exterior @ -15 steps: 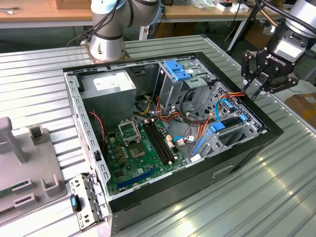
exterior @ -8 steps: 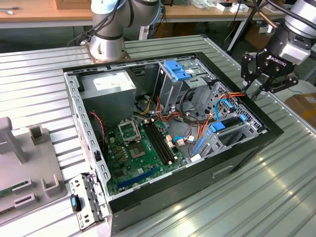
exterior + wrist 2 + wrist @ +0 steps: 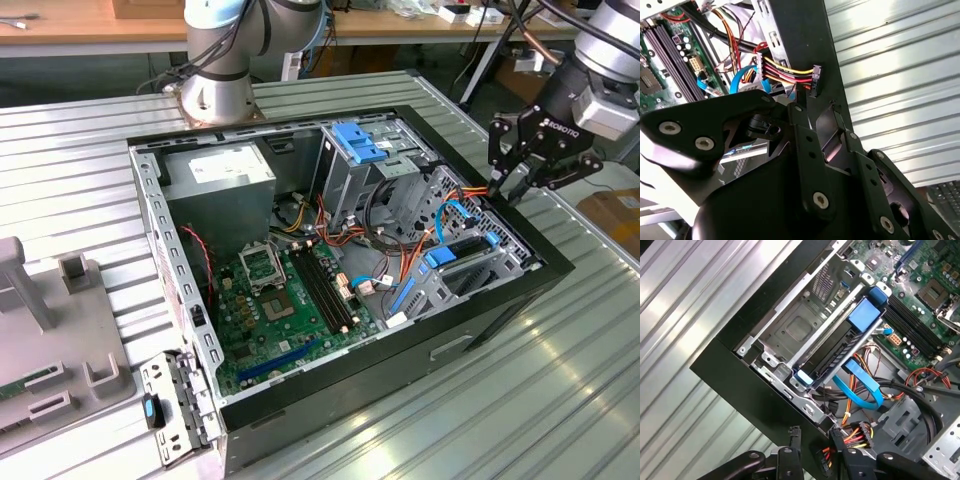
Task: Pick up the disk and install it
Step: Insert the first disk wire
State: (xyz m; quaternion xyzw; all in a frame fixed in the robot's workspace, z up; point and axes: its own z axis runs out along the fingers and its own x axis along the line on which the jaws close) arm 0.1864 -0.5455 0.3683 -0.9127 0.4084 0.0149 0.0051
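The disk (image 3: 837, 354) lies inside the metal drive cage (image 3: 452, 285) at the edge of the open computer case on the exterior view's right. I see a dark slab with blue plastic at both ends, in plain view between the metal rails. My gripper (image 3: 505, 192) (image 3: 816, 111) (image 3: 814, 432) hovers over the case's black wall just past the cage. Its fingers (image 3: 792, 440) stand a little apart with nothing between them. A black power connector (image 3: 814, 81) on red, yellow and orange wires hangs just beyond the fingertips.
The case lies open on a ribbed metal table (image 3: 560, 380). Inside are a motherboard (image 3: 290, 300), a grey power-supply box (image 3: 222, 172), a tall cage with a blue latch (image 3: 355, 140) and a blue flat cable (image 3: 860, 385). A loose metal bracket (image 3: 180, 410) lies at the exterior view's lower left.
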